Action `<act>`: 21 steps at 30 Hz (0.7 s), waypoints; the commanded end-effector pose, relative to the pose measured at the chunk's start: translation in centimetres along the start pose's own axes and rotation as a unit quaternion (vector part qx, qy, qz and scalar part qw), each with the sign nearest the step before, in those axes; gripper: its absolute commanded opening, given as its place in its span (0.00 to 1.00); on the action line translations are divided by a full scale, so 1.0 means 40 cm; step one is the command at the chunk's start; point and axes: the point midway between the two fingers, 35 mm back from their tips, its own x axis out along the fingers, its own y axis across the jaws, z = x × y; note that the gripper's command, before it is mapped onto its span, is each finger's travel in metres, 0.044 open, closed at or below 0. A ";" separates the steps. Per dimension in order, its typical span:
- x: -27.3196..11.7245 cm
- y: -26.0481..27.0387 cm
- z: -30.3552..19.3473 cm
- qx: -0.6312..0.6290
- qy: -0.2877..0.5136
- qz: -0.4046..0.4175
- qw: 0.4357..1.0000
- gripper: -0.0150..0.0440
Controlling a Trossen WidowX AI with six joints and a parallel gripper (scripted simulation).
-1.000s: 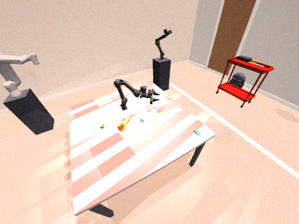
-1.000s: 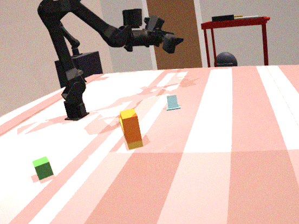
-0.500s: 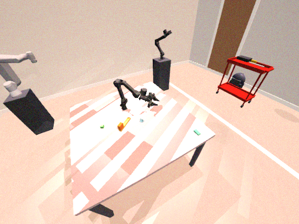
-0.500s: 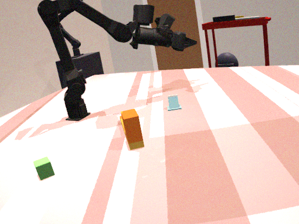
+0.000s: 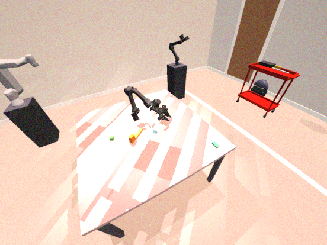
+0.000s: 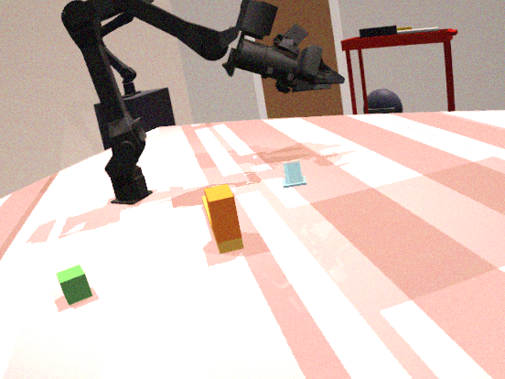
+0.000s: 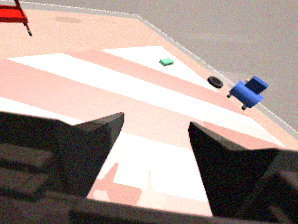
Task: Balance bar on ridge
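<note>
The yellow bar (image 5: 138,132) (image 6: 223,220) lies on the table, with an orange block (image 5: 131,137) at its end nearer the top and exterior views. The small light-blue ridge (image 5: 154,132) (image 6: 293,173) stands on the table beyond the bar's side, apart from it, with nothing on it. My gripper (image 5: 170,118) (image 6: 338,82) (image 7: 156,121) is open and empty. It is in the air above the table, past the ridge from the bar, tilted slightly down. Neither the bar nor the ridge shows in the wrist view.
A green cube (image 5: 111,138) (image 6: 75,285) sits on the table on the bar's left side. A flat teal block (image 5: 215,144) (image 7: 166,62) lies near the table's right corner. A red cart (image 5: 257,100) and a black pedestal (image 5: 176,81) stand off the table.
</note>
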 end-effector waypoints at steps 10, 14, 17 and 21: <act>-0.013 -0.142 -0.080 -0.152 0.114 -0.023 0.982 0.79; -0.026 -0.182 -0.106 -0.195 0.148 -0.019 0.969 0.79; -0.038 -0.212 -0.125 -0.225 0.174 -0.014 0.959 0.79; -0.061 -0.255 -0.151 -0.262 0.206 -0.006 0.943 0.79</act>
